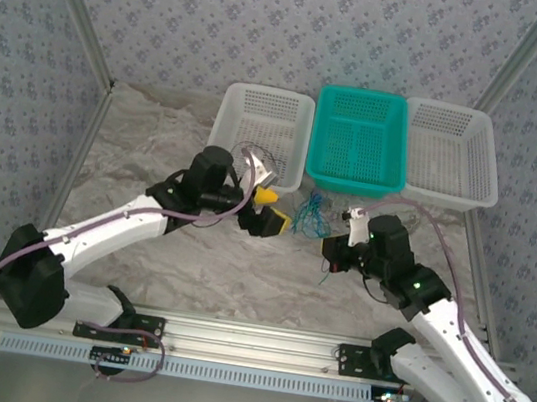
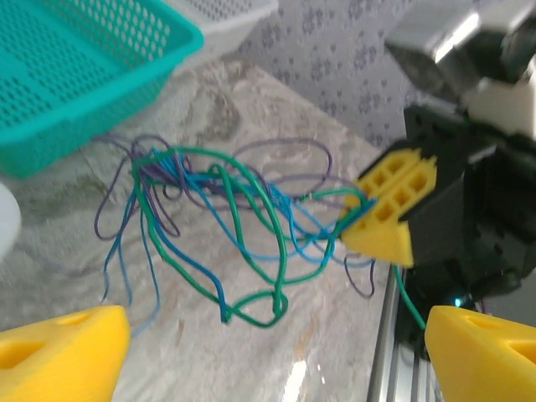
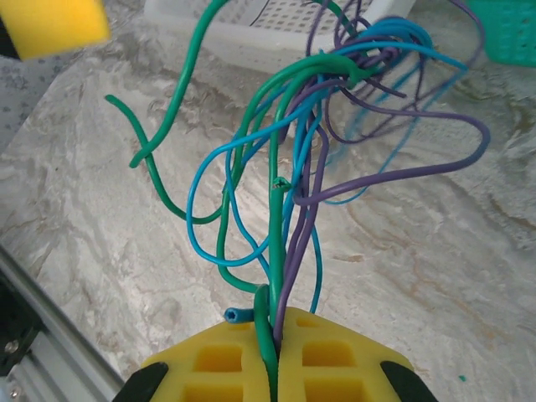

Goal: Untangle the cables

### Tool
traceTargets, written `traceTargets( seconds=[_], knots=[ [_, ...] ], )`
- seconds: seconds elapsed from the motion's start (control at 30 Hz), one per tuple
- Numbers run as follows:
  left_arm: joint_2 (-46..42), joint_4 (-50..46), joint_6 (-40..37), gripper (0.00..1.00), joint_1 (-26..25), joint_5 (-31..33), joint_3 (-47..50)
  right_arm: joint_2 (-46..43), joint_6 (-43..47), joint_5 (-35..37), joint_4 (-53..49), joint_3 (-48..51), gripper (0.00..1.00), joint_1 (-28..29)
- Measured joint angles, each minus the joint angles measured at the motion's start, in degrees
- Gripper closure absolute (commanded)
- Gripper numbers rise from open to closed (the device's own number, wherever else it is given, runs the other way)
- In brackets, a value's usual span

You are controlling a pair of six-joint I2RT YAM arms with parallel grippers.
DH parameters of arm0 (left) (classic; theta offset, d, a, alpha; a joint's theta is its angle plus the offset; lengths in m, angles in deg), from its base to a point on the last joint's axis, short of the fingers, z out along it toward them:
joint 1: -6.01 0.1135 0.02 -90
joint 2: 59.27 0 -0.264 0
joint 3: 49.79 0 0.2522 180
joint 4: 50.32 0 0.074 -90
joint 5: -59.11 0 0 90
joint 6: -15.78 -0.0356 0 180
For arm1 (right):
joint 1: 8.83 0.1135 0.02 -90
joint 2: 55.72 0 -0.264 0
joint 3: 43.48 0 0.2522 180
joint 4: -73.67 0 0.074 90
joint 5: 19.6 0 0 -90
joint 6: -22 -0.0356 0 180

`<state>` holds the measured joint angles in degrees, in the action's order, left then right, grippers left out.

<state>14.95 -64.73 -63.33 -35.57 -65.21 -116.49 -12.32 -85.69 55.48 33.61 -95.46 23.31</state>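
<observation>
Floral-patterned walls (image 1: 275, 20), marbled tabletop (image 1: 146, 137)

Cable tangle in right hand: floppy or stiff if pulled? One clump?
Probably floppy yet springy: the cables hold open loops beyond the right hand. Likely light, being so thin. Strands interlace at the far knot, so a pull probably drags the clump.

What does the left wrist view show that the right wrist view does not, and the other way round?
Left wrist view: the left gripper, jaws wide open, and the right gripper seen from outside, shut on the cables, whose loops spread over the table. Right wrist view: the pinch close up; a green strand and a purple strand run between the shut pads, and a blue cut end sits beside them. Both: the tangled cables, the marble table and the teal basket.
</observation>
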Motion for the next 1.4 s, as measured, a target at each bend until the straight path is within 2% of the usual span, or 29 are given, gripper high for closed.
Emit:
traceTargets(
  seconds=[0.23, 0.47, 0.77, 0.97, 1.07, 1.17, 1.27, 1.4],
  knots=[
    [-4.1, 0.9, -0.4, 0.08, 1.3, 1.1, 5.2, 0.9, 3.4, -5.8, 1.2, 0.0, 1.00, 0.0],
    [-11.6, 0.5, -5.9, 0.07, 8.9, 1.6, 6.7, 1.0, 7.5, -8.5, 3.4, 0.5, 1.00, 0.5],
    [-13.2, 2.6, -7.9, 0.06, 9.3, -2.6, 11.3, 4.1, 11.6, -11.7, 8.0, 1.0, 1.00, 4.1],
    [-16.5, 3.7, -8.2, 0.06, 11.6, -0.4, 15.9, 5.4, 13.1, -12.4, 7.5, -0.3, 1.00, 4.9],
    [-21.1, 6.5, -2.1, 0.12, 16.0, 1.7, 20.2, 4.0, 13.6, -13.5, 7.7, -0.9, 1.00, 4.9],
    [-22.5, 9.3, 8.1, 0.21, 19.2, 4.5, 21.4, 2.1, 13.7, -14.6, 8.5, -0.9, 1.00, 4.9],
    [-21.4, 12.1, 20.7, 0.29, 19.5, 5.9, 21.4, 1.0, 13.4, -15.1, 10.4, -0.8, 1.00, 4.7],
    [-18.2, 16.6, 37.9, 0.34, 19.5, 7.4, 23.1, 0.7, 12.7, -15.8, 13.2, -0.8, 1.00, 4.6]
  ],
)
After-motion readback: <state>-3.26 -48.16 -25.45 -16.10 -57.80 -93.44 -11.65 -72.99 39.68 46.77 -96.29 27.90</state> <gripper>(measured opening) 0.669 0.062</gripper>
